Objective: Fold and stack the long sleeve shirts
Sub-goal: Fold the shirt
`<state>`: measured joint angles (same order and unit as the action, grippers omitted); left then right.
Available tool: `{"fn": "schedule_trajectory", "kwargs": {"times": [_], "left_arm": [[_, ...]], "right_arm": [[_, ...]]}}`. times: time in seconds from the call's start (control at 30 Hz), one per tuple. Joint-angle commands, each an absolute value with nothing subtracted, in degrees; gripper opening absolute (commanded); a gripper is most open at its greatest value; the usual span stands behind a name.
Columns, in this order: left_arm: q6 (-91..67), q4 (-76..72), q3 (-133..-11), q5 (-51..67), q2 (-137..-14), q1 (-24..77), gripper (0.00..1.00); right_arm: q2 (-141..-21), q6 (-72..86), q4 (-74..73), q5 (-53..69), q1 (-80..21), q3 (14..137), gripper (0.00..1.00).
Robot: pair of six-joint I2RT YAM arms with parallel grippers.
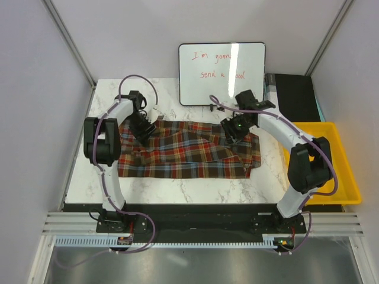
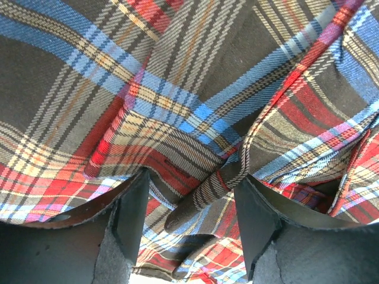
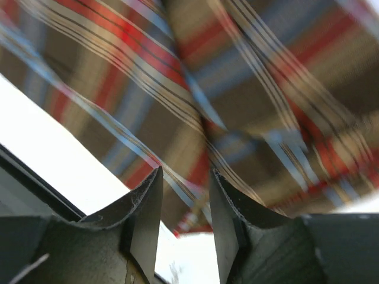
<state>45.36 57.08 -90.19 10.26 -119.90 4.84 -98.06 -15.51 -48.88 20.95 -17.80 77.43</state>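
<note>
One long sleeve shirt [image 1: 183, 151], plaid in red, blue and dark brown, lies spread across the marble table [image 1: 177, 189]. My left gripper [image 1: 144, 127] is down on its left part. In the left wrist view the gripper [image 2: 189, 207] is open, and a raised fold of the shirt [image 2: 177, 89] runs between its fingers [image 2: 133, 219], close to the right pad. My right gripper [image 1: 232, 131] sits at the shirt's far right part. The right wrist view is blurred. There the gripper [image 3: 185, 201] has a narrow gap between its pads, just above the shirt's [image 3: 249, 77] edge.
A whiteboard [image 1: 222, 72] with red writing stands at the back of the table. A yellow bin [image 1: 331, 171] sits off the right edge, with a black box [image 1: 296, 97] behind it. A small white camera is mounted on the left gripper.
</note>
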Motion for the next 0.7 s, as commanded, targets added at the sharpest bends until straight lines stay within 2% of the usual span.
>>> {"fn": "schedule_trajectory", "kwargs": {"times": [0.0, 0.2, 0.37, 0.47, 0.67], "left_arm": [[45.35, 55.55, -95.43, 6.68, -126.11, 5.10, 0.64], [42.11, 58.71, -99.58, 10.89, -125.26, 4.93, 0.65], [31.57, 60.90, -100.81, 26.05, -116.82, -2.52, 0.70], [25.59, 61.44, -96.44, 31.36, -111.47, -5.62, 0.73], [24.87, 60.83, -87.64, 28.48, -106.09, -5.98, 0.71]], "right_arm": [[-101.50, -10.99, -39.65, 24.96, -24.94, 83.22, 0.42], [-110.03, -7.39, -36.13, 25.31, -29.53, 86.22, 0.39], [-114.24, -5.63, -31.56, 25.48, -30.41, 82.88, 0.38], [-115.66, -5.45, -31.82, 24.96, -30.50, 81.57, 0.36], [-115.22, -8.96, -35.58, 20.48, -30.06, 78.40, 0.34]]}}
